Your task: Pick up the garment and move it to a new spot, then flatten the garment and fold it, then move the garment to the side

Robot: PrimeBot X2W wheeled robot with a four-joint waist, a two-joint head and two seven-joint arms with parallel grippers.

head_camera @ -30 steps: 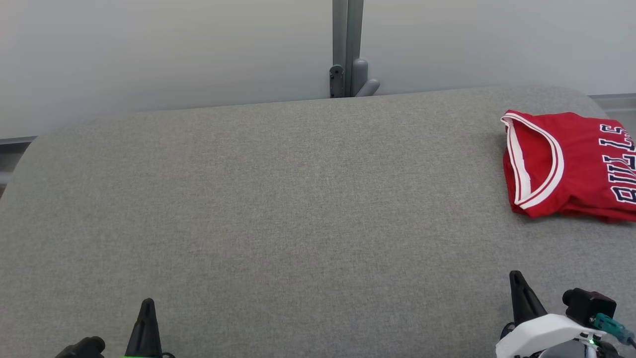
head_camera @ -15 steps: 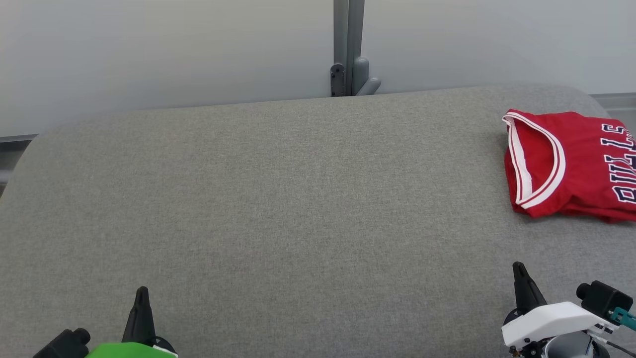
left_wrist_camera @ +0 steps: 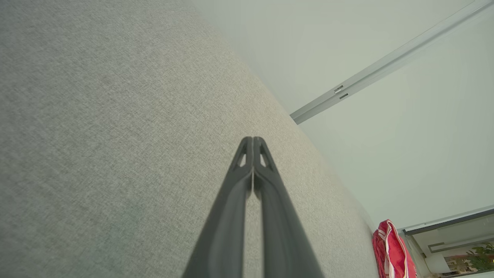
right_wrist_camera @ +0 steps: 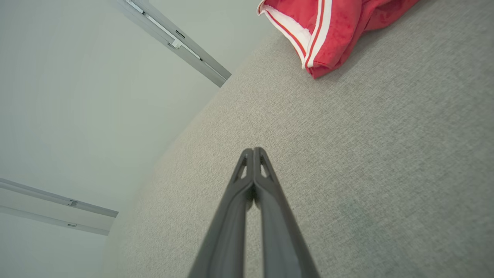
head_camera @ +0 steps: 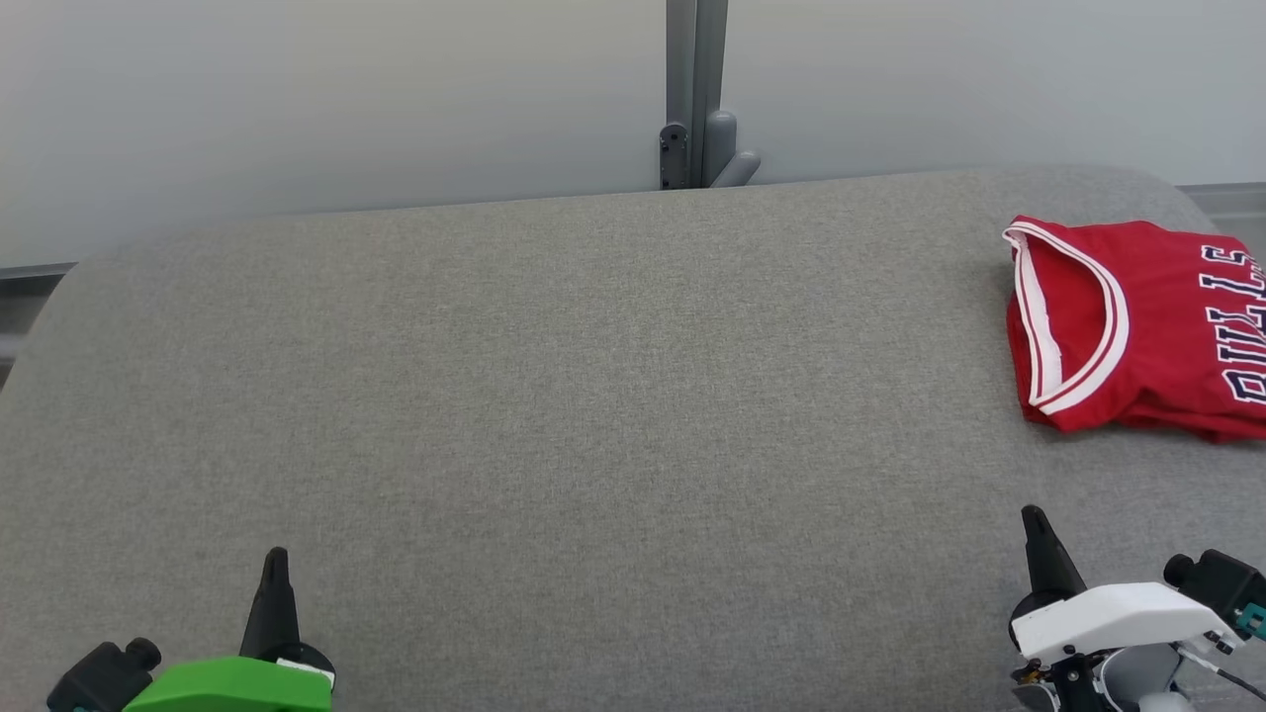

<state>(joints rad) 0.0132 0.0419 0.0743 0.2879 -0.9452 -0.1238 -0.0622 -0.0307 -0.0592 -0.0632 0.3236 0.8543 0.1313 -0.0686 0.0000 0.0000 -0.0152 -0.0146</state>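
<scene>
Grippers sat nearest the camera, both above a grey woven surface (head_camera: pixel 593 396). The left gripper (head_camera: pixel 275 566), under a green wrist cover (head_camera: pixel 232 687), pointed up from the lower left. Its own wrist view showed the left gripper (left_wrist_camera: pixel 252 141) with both dark fingers pressed together along their length, nothing between them. The right gripper (head_camera: pixel 1034 522), under a white wrist cover (head_camera: pixel 1118 613), stood at the lower right. The right wrist view showed it (right_wrist_camera: pixel 253 151) closed in the same way, tip to tip and empty.

Farther off, at the right end of the surface and well apart from both grippers, lay the garment (head_camera: pixel 1137 326): a red jersey, folded into a compact stack, with white-and-red striped trim curving around an opening. Dark letters outlined in white ran sideways across it and read "BULLS", clipped by the frame edge.

The head view gave that lettering. The right wrist view gave the garment (right_wrist_camera: pixel 332 23) from low down, with stacked layers and the trim close up. The left wrist view gave it (left_wrist_camera: pixel 391 251) edge-on as a thin red strip, with green leaves (left_wrist_camera: pixel 478 262) beyond.

Behind the surface rose a pale wall (head_camera: pixel 297 99) and a grey post (head_camera: pixel 695 89).
</scene>
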